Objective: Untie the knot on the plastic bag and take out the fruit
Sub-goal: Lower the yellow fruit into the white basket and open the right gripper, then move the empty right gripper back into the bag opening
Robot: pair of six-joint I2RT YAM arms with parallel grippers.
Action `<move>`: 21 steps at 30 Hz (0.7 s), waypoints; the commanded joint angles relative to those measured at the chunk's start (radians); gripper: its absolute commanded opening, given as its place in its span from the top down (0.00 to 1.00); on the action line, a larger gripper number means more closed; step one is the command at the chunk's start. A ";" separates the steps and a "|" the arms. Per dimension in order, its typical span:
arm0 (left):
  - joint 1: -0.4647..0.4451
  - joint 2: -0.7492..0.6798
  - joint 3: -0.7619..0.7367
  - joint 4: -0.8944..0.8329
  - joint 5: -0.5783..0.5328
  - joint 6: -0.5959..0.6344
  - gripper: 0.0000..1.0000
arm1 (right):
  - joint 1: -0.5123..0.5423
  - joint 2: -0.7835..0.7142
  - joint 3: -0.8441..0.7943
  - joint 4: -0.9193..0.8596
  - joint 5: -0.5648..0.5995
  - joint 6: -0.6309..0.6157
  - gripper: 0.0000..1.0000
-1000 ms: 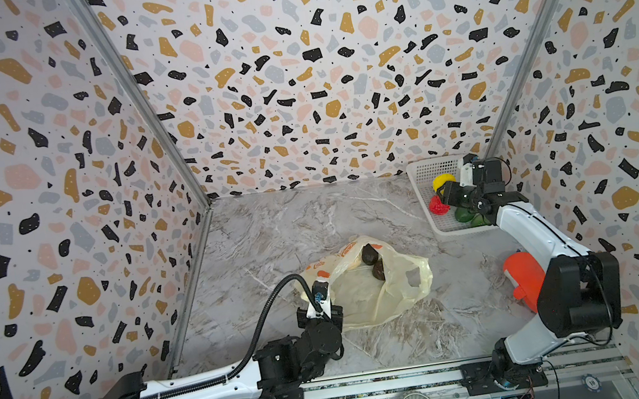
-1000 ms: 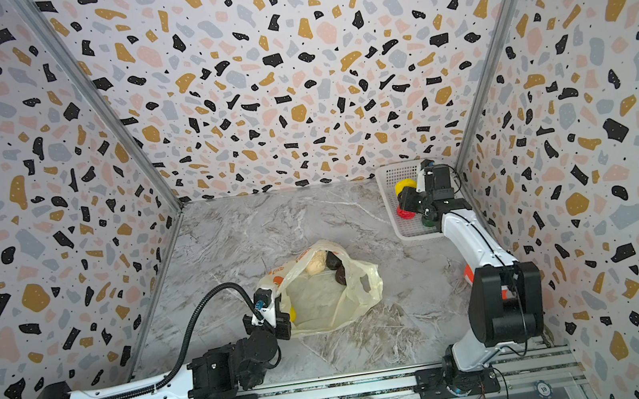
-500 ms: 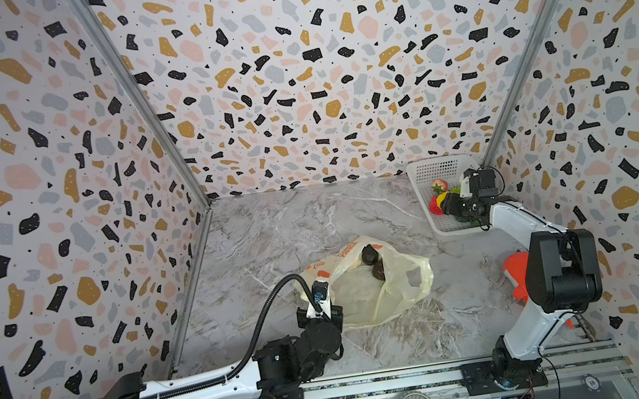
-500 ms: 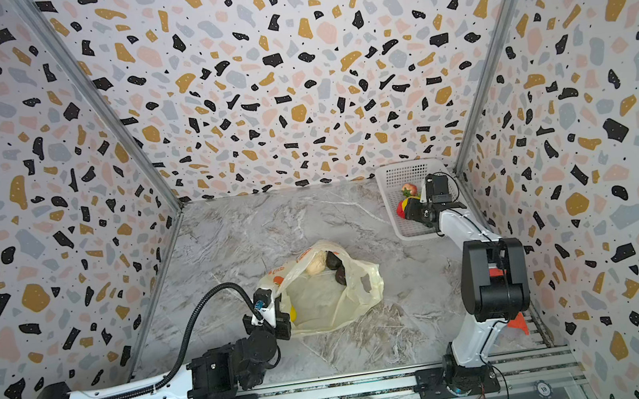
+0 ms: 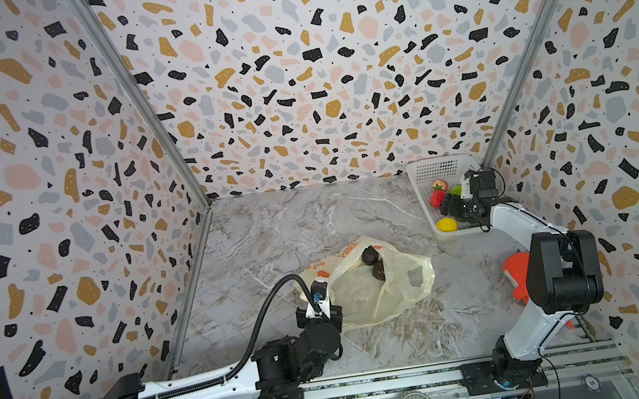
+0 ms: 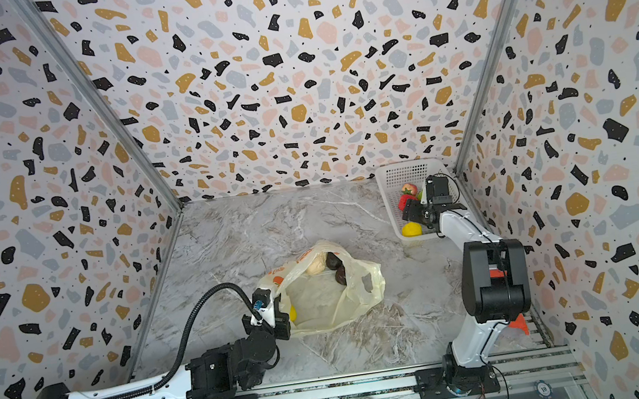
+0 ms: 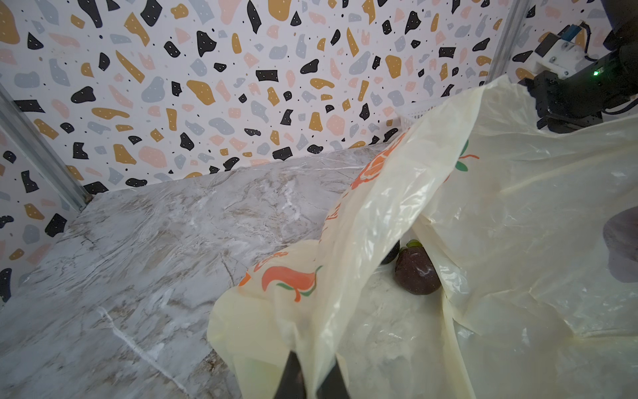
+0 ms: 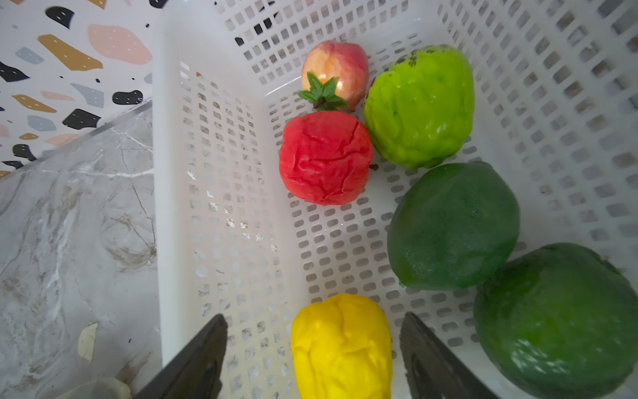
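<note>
Plastic bag (image 5: 367, 286) lies slack near the middle of the desk (image 5: 272, 232), toward its front edge, with its mouth gaping and its handle loops hanging loose. I can find no knot anywhere on it, so I'd judge the untying done. The left gripper (image 7: 314, 359) is clenched on a fold of the bag's rim, on the side nearest the desk's left edge, and holds that lip up off the marble.

In the far right corner stands the white basket (image 5: 419, 187), and six pieces lie in it: a red fruit (image 8: 324, 159), a pink fruit (image 8: 335, 65), a bright green fruit (image 8: 419, 103), two dark green fruits (image 8: 452, 224) and a yellow fruit (image 8: 341, 345). The right gripper (image 8: 314, 319) hangs over the basket with its jaws spread, clear on both sides of the yellow fruit lying between them. To me that one looks let go, not held.

What's left sits in the bag: two dark fruits (image 5: 369, 255) just beside each other at its far side, a pale beige fruit (image 6: 316, 266) next to them, and something small and yellow (image 6: 292, 313) close by the left gripper. I'd call the emptying past halfway.
</note>
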 commanded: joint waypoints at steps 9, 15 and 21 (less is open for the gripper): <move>0.004 -0.009 0.002 0.008 -0.011 -0.008 1.00 | 0.026 -0.252 -0.019 -0.144 -0.121 -0.045 0.13; 0.004 -0.007 -0.001 0.001 -0.012 -0.016 1.00 | 0.089 -0.417 -0.031 -0.242 -0.207 -0.052 0.10; 0.004 -0.008 0.004 -0.003 -0.017 -0.016 1.00 | 0.245 -0.529 0.025 -0.337 -0.211 -0.038 0.10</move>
